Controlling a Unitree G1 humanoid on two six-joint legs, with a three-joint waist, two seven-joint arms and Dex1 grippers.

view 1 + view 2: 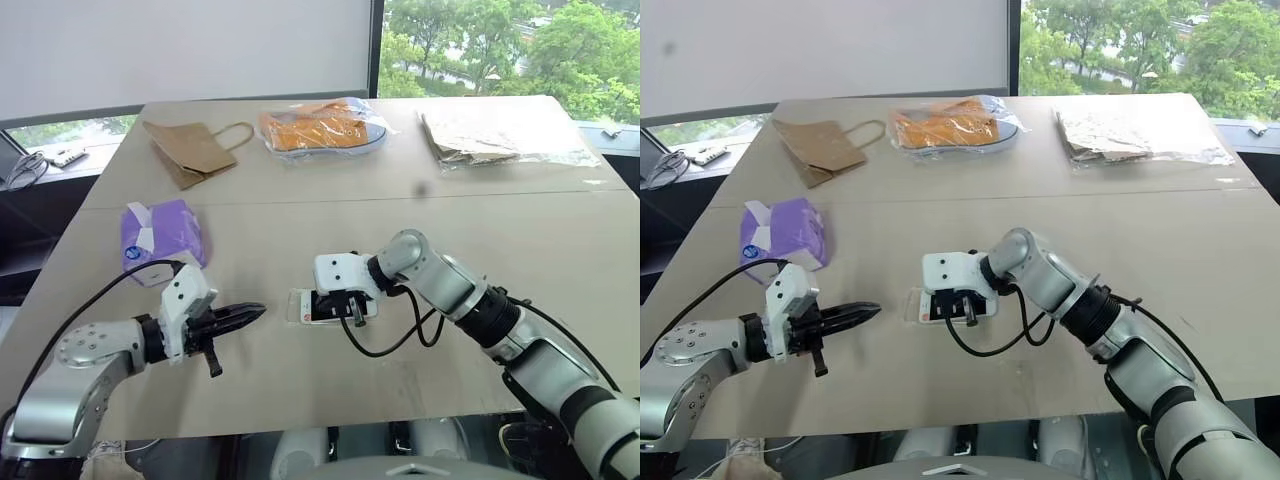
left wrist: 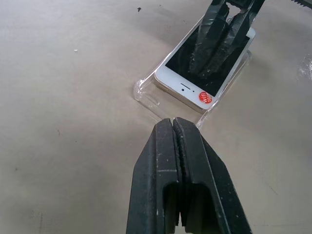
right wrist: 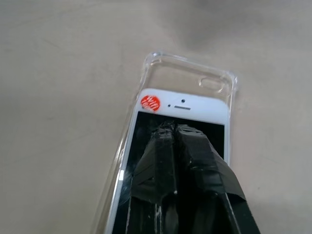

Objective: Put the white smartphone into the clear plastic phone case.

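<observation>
The white smartphone (image 3: pixel 183 109) lies screen-up near the middle of the worktop (image 1: pixel 300 400), its long axis running across the worktop, left to right; its end with the round red sticker (image 3: pixel 150 102) points toward the left tool. It rests partly in the clear plastic phone case (image 3: pixel 195 73), a thin glossy shell with rounded corners, and sits short of the case's camera-hole end, so bare case shows beyond it. The right tool (image 3: pixel 170 127), its taped black fingers pressed shut, bears tip-down on the black glass. The left tool (image 2: pixel 174 122), also closed and holding nothing, sits just beside the case's corner. Farther back lie a purple tissue pack (image 1: pixel 160 232), a brown paper bag (image 1: pixel 190 150) and two clear plastic bags (image 1: pixel 320 128).
</observation>
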